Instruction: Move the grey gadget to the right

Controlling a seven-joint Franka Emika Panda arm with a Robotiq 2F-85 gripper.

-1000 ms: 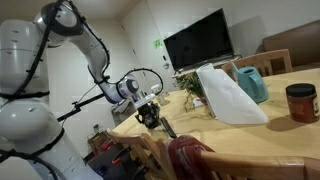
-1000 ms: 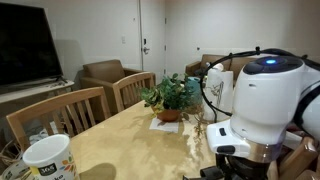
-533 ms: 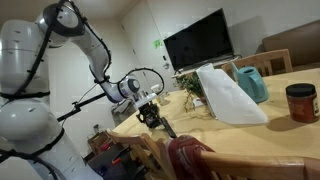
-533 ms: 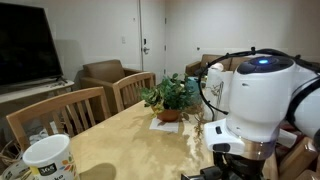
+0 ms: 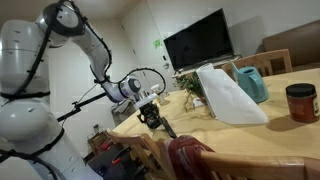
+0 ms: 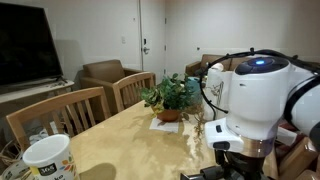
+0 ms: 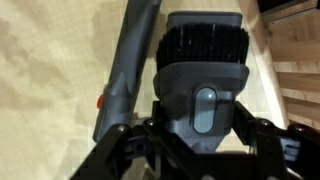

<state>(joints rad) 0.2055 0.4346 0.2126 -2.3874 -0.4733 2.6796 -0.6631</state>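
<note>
1. Fingers (image 7: 272,150) of the gripper (image 7: 200,138) are clamped on the grey gadget (image 7: 200,70), one on each side of its body. Its oval button faces the wrist camera (a centred hold like this should keep it from twisting).
2. In an exterior view a second grey tool lies aslant beside the gripper (image 5: 150,114) at the end of the table (image 5: 260,140) nearest the arm. Whether the held gadget touches the wood I cannot tell.
3. The white bag (image 5: 228,95), plant (image 5: 190,85) and jar (image 5: 300,102) stand well apart from it, but a sideways carry at this end has the second tool close by.
</note>
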